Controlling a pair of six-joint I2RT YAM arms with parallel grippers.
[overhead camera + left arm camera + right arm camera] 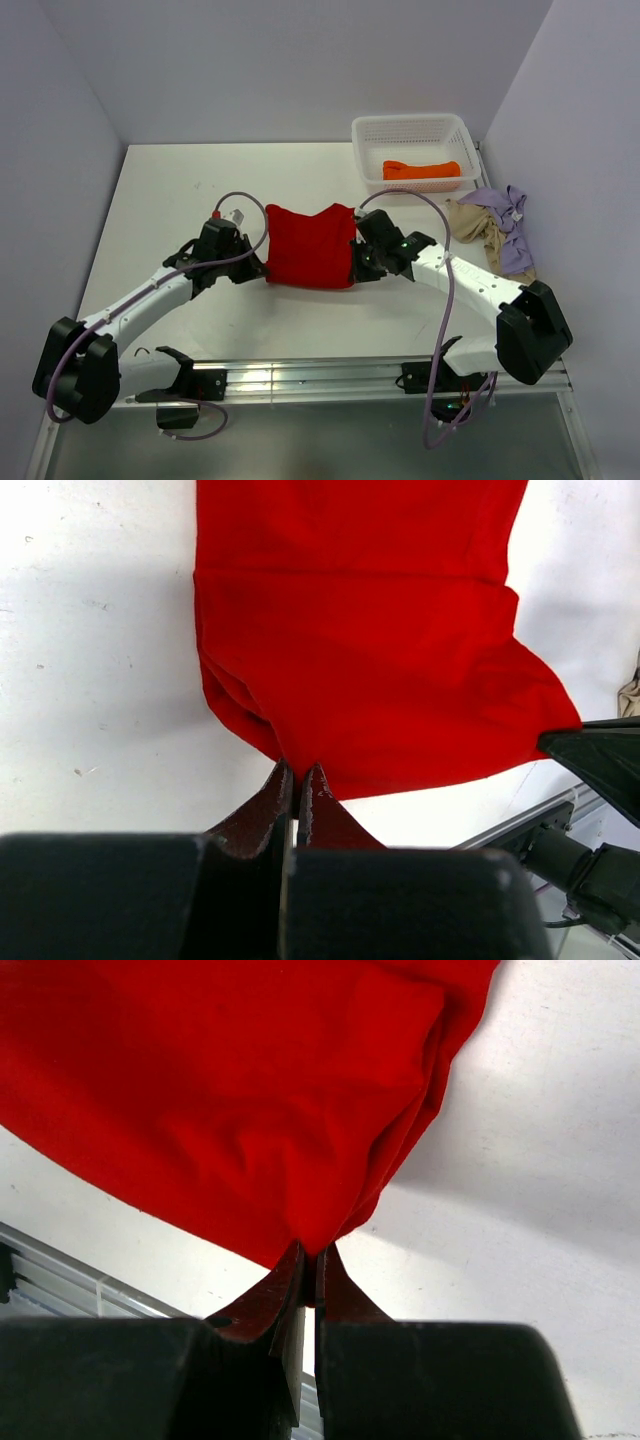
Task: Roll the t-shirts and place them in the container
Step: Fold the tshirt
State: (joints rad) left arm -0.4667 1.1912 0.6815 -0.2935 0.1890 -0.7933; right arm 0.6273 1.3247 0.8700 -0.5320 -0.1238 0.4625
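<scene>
Both hands clamped on the near corners of the red t-shirt (310, 245).
The red t-shirt is held up over the middle of the surface (180, 200). The left hand (297, 772) pinches its near left corner and the right hand (312, 1252) its near right corner, fingers together on bunched cloth. An orange t-shirt (422, 170) lies in the white basket (368, 140) at the far right; a beige t-shirt (468, 222) and a lavender t-shirt (510, 235) sit crumpled just near of it.
</scene>
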